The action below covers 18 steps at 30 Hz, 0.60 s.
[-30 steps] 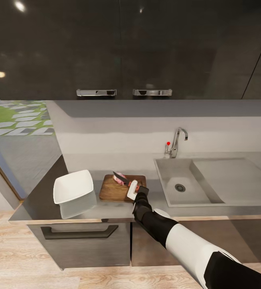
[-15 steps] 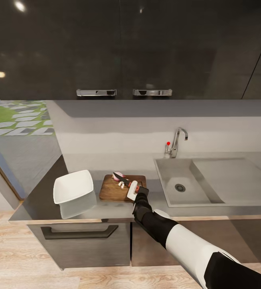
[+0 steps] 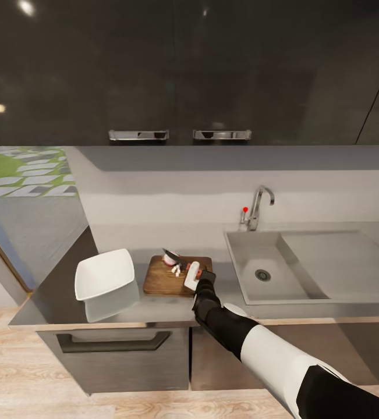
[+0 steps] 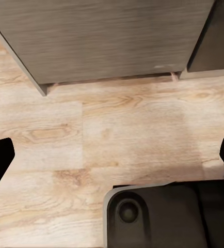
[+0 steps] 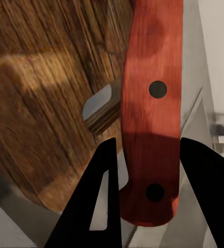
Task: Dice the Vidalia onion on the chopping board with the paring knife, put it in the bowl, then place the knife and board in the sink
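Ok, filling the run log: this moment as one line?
step: dicing | right gripper: shut on knife | onion: pieces on board | bowl: empty | left gripper: open

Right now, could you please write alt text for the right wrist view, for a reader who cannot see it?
Two black jaws of the right gripper are closed on the red-orange handle of the paring knife, which carries two dark rivets. The brown wooden chopping board lies just beyond it on the grey metal countertop.

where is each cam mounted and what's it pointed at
Head view: on the robot's head, looking forward and down at countertop, sink, bowl; right arm shows.
Left wrist view: near the left gripper, facing wooden floor; dark fingertips show.
Right wrist view: along the right gripper, clamping the paring knife.
Shared: chopping board and knife, head and right wrist.
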Available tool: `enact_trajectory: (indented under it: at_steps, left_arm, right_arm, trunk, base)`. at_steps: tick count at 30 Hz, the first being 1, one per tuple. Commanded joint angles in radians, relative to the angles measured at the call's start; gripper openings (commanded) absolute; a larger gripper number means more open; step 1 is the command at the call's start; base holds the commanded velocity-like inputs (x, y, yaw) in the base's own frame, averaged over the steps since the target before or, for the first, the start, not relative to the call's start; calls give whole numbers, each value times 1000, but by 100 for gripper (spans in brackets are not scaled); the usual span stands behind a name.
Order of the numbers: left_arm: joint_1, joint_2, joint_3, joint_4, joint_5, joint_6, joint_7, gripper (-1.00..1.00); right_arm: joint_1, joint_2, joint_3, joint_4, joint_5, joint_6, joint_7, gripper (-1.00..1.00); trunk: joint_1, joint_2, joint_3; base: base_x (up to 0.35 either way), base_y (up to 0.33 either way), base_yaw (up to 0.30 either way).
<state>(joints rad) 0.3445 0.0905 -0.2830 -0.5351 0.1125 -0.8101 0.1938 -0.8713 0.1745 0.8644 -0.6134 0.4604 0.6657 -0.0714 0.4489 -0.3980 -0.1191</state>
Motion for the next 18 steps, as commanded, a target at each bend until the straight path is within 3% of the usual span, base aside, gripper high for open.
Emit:
enact_trajectory:
  at_steps: [1,8,18]
  left_arm:
    - [0,2,-8,-2,10,-1,4,100]
    - [0,2,-8,-2,10,-2,4,100]
    - [0,3,-8,-2,9,-3,4,100]
  right_arm:
    - [-1,0,5,0,-2,6,-4,-100]
    - [-2,0,5,3,-3,8,3,-100]
    - [-1,0,5,3,-3,9,68,-100]
  trunk:
    - [1,-2,-2]
    - [1,-2,-2]
    - [1,-2,-2]
  base:
    - [256,0,0]
    - [53,0,0]
    - [1,0,0]
